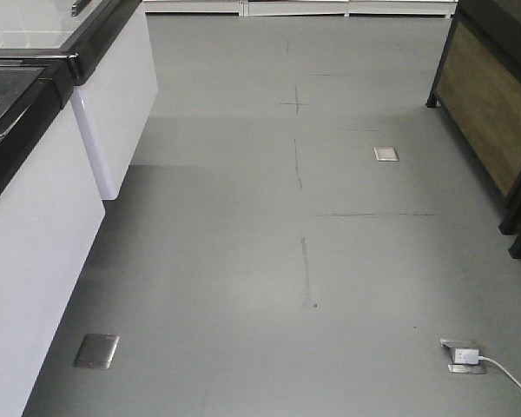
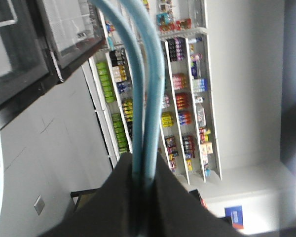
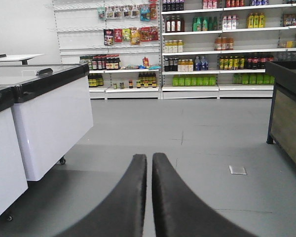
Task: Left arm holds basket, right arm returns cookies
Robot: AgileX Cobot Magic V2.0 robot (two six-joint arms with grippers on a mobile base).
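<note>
In the left wrist view my left gripper (image 2: 144, 165) is shut on the two thin light blue hoop handles (image 2: 150, 94) of the basket, which run up out of the black jaws. The basket's body is out of view but for a sliver of its rim at the left edge. In the right wrist view my right gripper (image 3: 149, 158) points along the floor towards the shelves. Its two black fingers stand almost together with only a thin slit and nothing between them. The cookies are not in view. Neither arm shows in the front view.
White chest freezers (image 1: 43, 234) with black-framed glass lids line the left. A dark stand with wood panels (image 1: 491, 122) is on the right. Stocked shop shelves (image 3: 212, 54) fill the far wall. A floor socket with a white plug and cable (image 1: 463, 355) lies at the lower right.
</note>
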